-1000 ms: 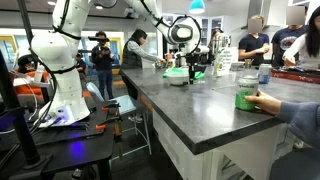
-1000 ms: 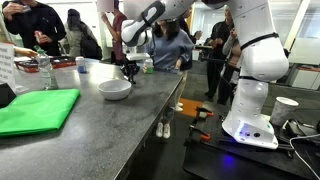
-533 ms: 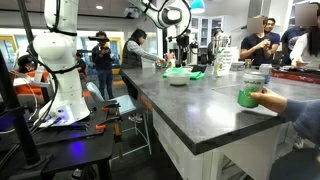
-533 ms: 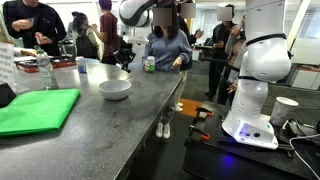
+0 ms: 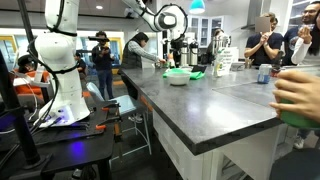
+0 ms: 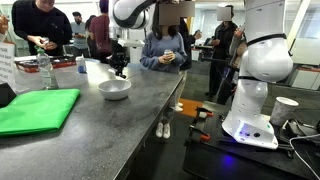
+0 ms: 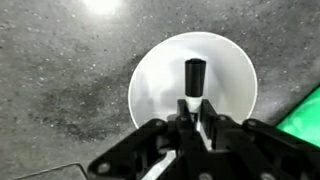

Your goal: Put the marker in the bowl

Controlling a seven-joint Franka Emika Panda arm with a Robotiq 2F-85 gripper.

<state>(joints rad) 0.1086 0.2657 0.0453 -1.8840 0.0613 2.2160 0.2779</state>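
Wrist view: black cylindrical marker (image 7: 194, 76) over round white bowl (image 7: 158, 88)

One bowl (image 7: 160, 95), one marker (image 7: 194, 76), one cloth (image 6: 40, 108)

We log the end effector (image 6: 120, 70) hanging above the middle of the white bowl (image 6: 115, 90), not touching it. Its fingers read as a dark cluster, and we cannot make out the marker among them at this size. The bowl stands upright on the grey desk (image 6: 110, 130). A green cloth (image 6: 40, 108) lies flat on the desk, apart from the bowl. A clear bottle (image 6: 43, 70) stands beyond the cloth. The white arm base (image 6: 250, 95) stands beside the desk, with a paper cup (image 6: 284, 108) near it.
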